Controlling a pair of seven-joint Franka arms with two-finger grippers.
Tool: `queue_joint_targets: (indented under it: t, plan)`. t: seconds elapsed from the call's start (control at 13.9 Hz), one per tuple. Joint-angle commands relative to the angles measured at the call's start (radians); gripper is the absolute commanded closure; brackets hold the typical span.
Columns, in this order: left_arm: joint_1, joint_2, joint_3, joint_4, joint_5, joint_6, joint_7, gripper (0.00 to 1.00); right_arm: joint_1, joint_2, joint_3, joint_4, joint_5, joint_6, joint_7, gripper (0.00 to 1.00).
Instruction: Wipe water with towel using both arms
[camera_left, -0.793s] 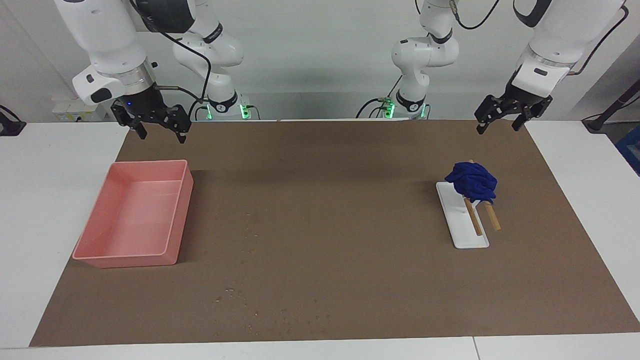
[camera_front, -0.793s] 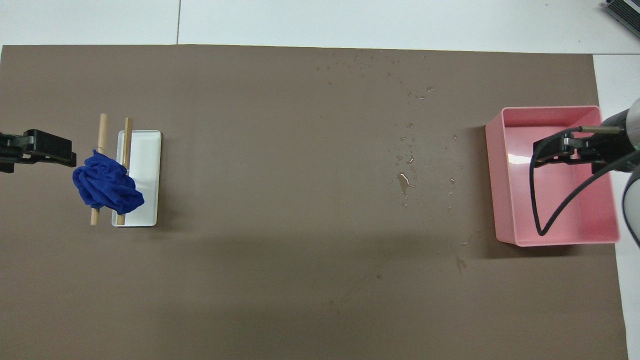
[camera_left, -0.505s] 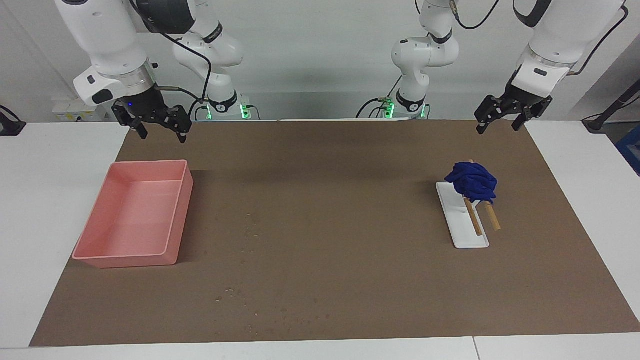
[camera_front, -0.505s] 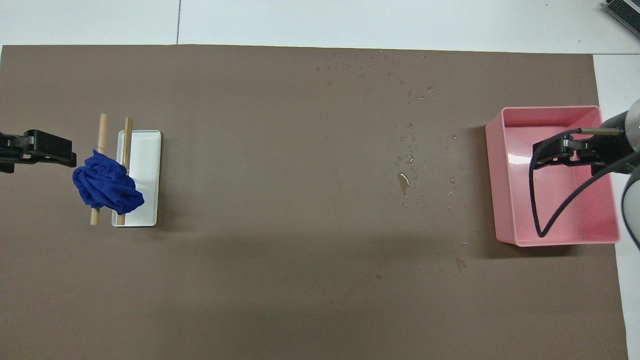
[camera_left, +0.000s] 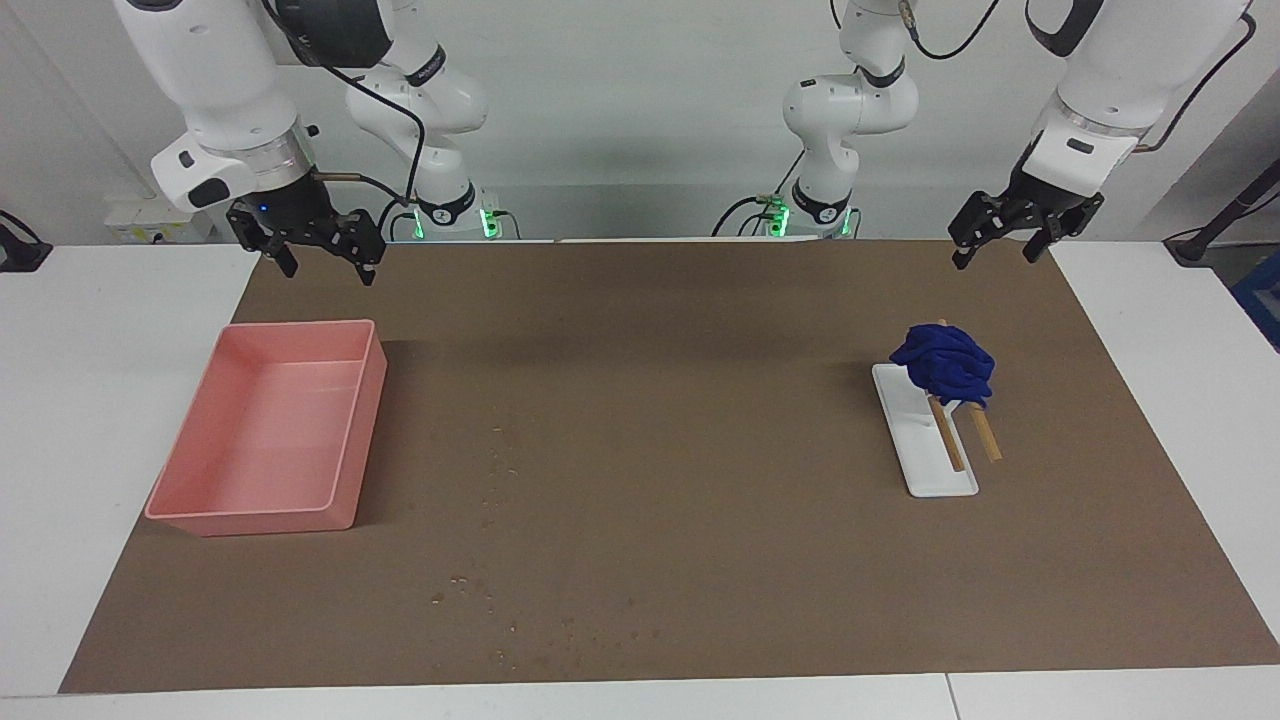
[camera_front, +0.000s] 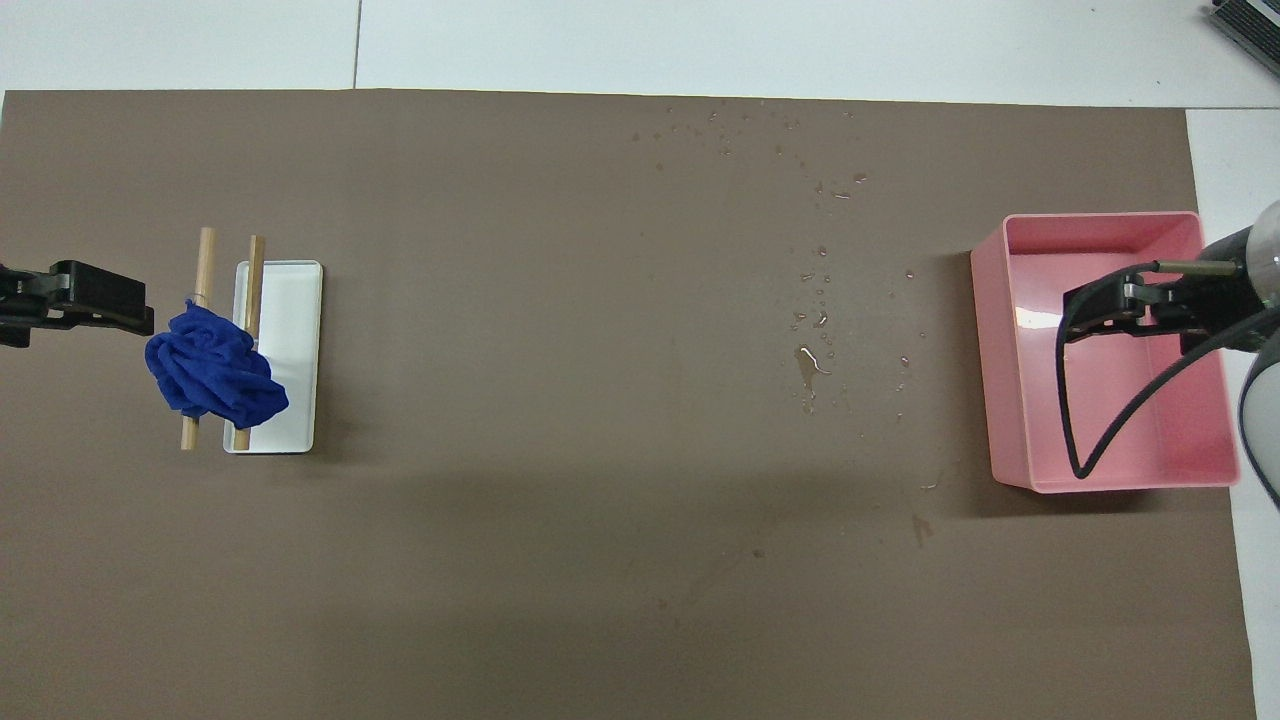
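A: Start at the robots' edge. What are the arms doing?

B: Both hang in the air well out from that edge. The left gripper (camera_left: 992, 252) is up over the brown mat (camera_left: 700, 420) at the left arm's end, its fingers (camera_left: 960, 258) spread wide with nothing between them. The right gripper (camera_left: 325, 268) hangs over the pink bin at the right arm's end, its fingers (camera_left: 366, 273) wide too, holding nothing.

A: And the towel?

B: The towel (camera_left: 944, 362) is a bunched blue heap lying below the left gripper's fingers and about as far from the robots, well apart from them. It sits on two wooden sticks (camera_left: 945, 432) that lie across a white tray (camera_left: 918, 440); one stick is over the tray, the other just beside it on the mat.

A: What lies under the right gripper?

B: The pink bin (camera_left: 270, 430), directly below those fingers and not touched by them. It stands on the mat near its edge.

A: The water?

B: The water (camera_front: 812, 330) is a scatter of droplets on the mat, beside the pink bin toward the middle, running out to the mat's outer edge. Both sets of fingers are well clear of it.
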Motion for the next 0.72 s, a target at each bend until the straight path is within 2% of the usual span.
queue_joint_targets:
  t: [0.0,0.5,0.65]
  plan:
    - [0.007,-0.048,0.009,-0.093,-0.01,0.074,-0.051,0.0,-0.011,-0.023,0.007,-0.023,0.0,-0.006,0.002,0.0]
    - [0.04,-0.16,0.009,-0.416,-0.008,0.404,-0.636,0.0,-0.011,-0.023,0.005,-0.024,0.003,-0.005,0.008,0.0]
    - [0.054,-0.161,0.009,-0.46,-0.01,0.459,-0.735,0.0,-0.011,-0.025,0.007,-0.029,0.002,-0.004,0.008,0.0]
